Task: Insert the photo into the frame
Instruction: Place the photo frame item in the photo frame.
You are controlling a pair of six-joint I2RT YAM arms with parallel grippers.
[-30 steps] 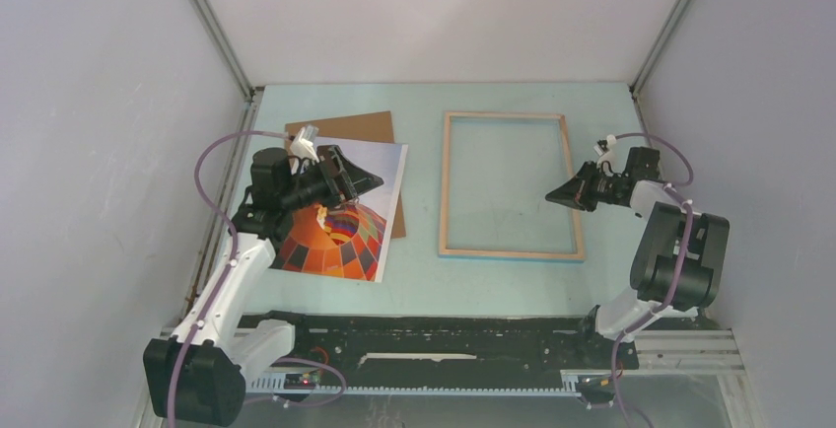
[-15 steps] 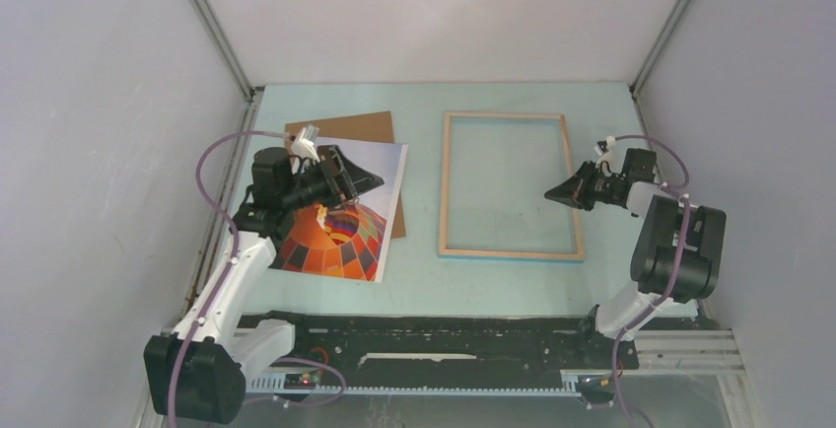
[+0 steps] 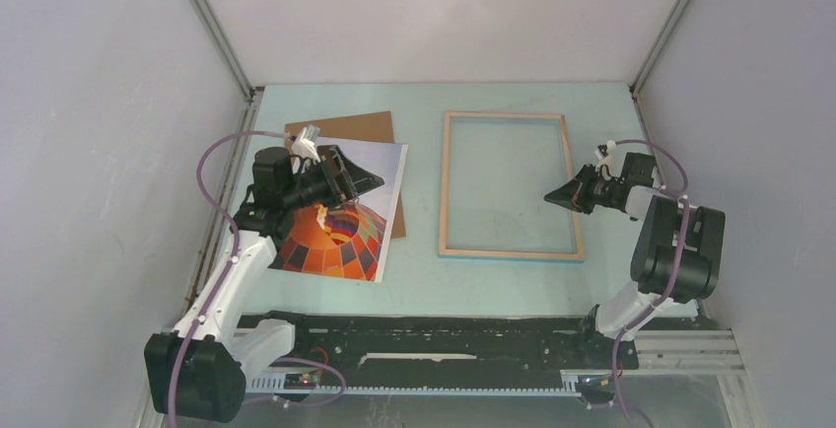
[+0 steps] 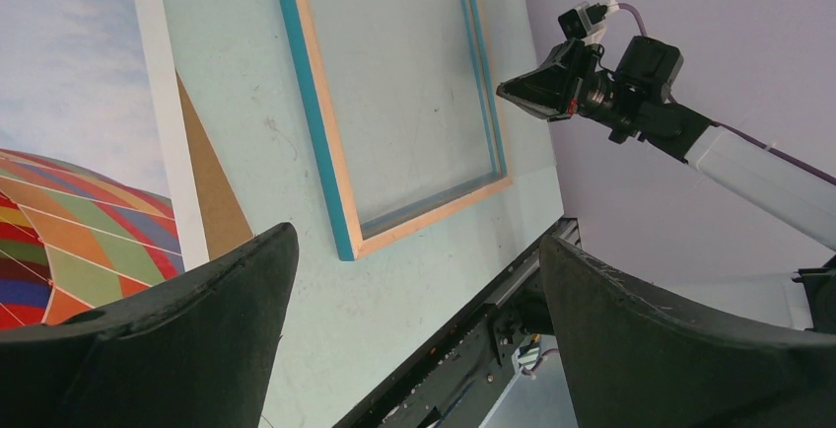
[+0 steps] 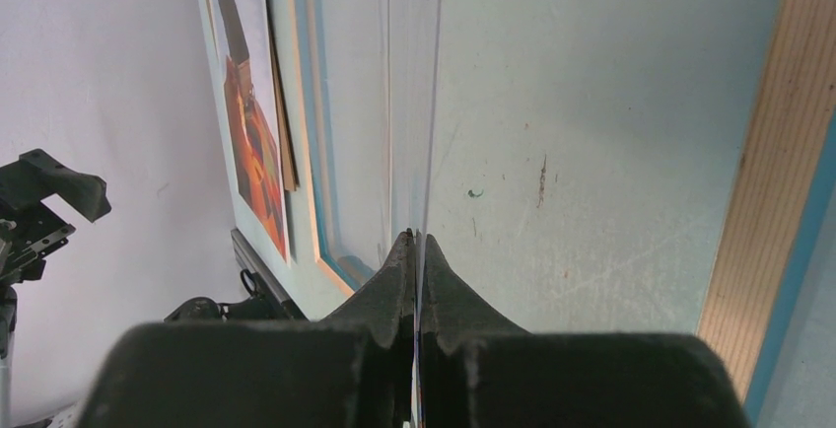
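The photo [image 3: 340, 223], an orange and red balloon print with a white border, lies at the left on the teal table, partly over a brown backing board [image 3: 345, 127]. My left gripper [image 3: 380, 179] hovers open and empty above the photo's right part; its view shows the photo [image 4: 69, 132] and the frame [image 4: 330, 152]. The frame [image 3: 446, 186], light wood side up with a blue edge, lies flat at centre right. My right gripper [image 3: 549, 194] is over the frame's right side, shut on a thin clear sheet [image 5: 414, 103] seen edge-on between the fingers [image 5: 394, 270].
Grey enclosure walls stand close on the left, back and right. A black rail [image 3: 444, 334] with the arm bases runs along the near edge. Bare teal table [image 3: 419, 181] separates the photo from the frame. The frame's right rail [image 5: 769, 201] shows in the right wrist view.
The right arm's elbow and wrist have shifted slightly; its gripper tip stays over the frame's right side. The left arm, photo and frame have not moved.
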